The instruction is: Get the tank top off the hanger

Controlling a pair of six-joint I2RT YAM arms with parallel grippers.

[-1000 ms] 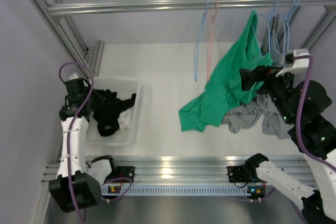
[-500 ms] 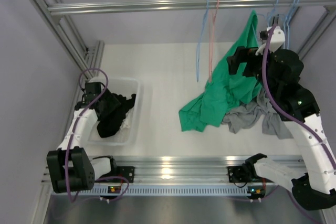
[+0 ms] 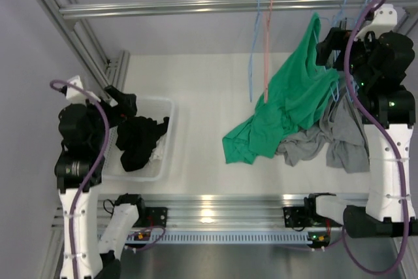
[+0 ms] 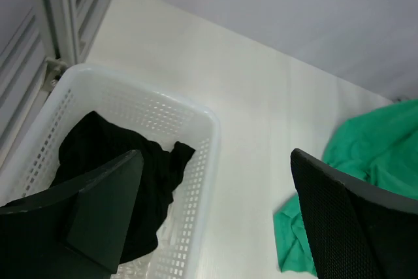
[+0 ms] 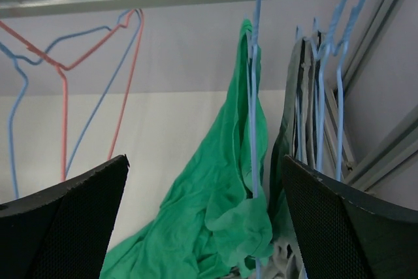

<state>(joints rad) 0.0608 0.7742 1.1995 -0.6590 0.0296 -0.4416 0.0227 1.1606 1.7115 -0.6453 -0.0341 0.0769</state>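
Two grippers, neither holding anything.

Top view: the green tank top [image 3: 287,106] has its long axis running from the rail [image 3: 196,6] at upper right, down-left to the tabletop [image 3: 202,89]. The strap end is up, and the hem end is pooled beside a grey garment [image 3: 343,142]. My right gripper [image 3: 326,42] sits high beside the strap end. My left gripper [image 3: 124,102] is well apart, at the edge of the white basket [image 3: 153,98].

Left wrist view: this gripper gapes wide with nothing in it. Only the top's lower edge shows, at far right.

Right wrist view: this gripper also gapes wide. The top is ahead, near vertical on a blue hanger [image 5: 255,96]. Hung grey clothes [image 5: 294,109] on neighbouring hangers [image 5: 339,63] are just beside it.

Risks, in my judgement:
- Closing on wire along with cloth would drag the hanger off the rail.
- A strap snagged on the hanger could tear.
- The neighbouring clothes could be pulled along.
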